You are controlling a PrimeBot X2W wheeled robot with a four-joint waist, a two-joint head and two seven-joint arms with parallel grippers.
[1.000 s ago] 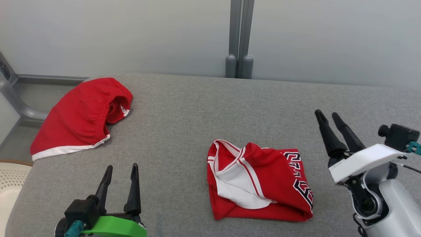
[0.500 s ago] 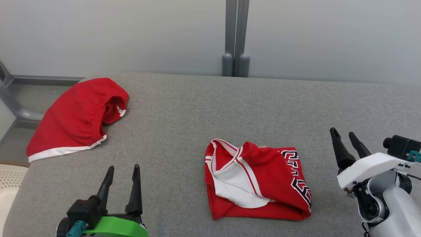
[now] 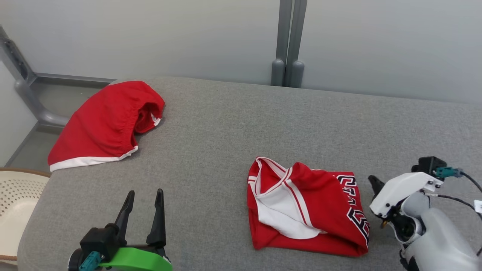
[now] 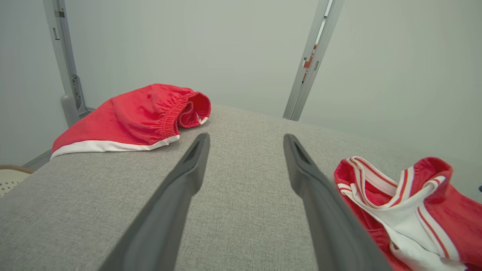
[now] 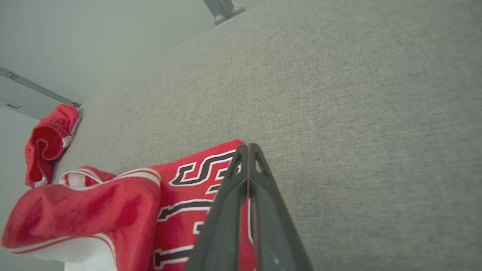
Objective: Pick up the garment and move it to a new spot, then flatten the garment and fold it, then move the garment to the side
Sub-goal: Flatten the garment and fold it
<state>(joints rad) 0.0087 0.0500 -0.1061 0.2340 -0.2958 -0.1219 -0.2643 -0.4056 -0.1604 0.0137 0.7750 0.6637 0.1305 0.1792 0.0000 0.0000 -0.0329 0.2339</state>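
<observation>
A red garment (image 3: 305, 207), a jersey with white trim and black-and-white lettering, lies folded on the grey table (image 3: 241, 124), right of centre. It also shows in the left wrist view (image 4: 406, 203) and the right wrist view (image 5: 113, 210). My right gripper (image 3: 374, 182) sits just off the garment's right edge. Its fingers are pressed together, and their tips (image 5: 247, 146) hang over the lettered corner. My left gripper (image 3: 144, 195) is open near the front left, apart from the garment, with bare cloth between its fingers (image 4: 196, 162).
Red shorts (image 3: 105, 124) with a white hem lie at the table's far left corner. A pale perforated basket (image 3: 15, 195) stands beside the table's left end. Grey posts (image 3: 288, 71) rise behind the far edge against the wall.
My right gripper has drawn back and down beside the jersey's right edge, and its fingers have gone from open to shut. The camera has shifted a little. The left gripper has stayed put.
</observation>
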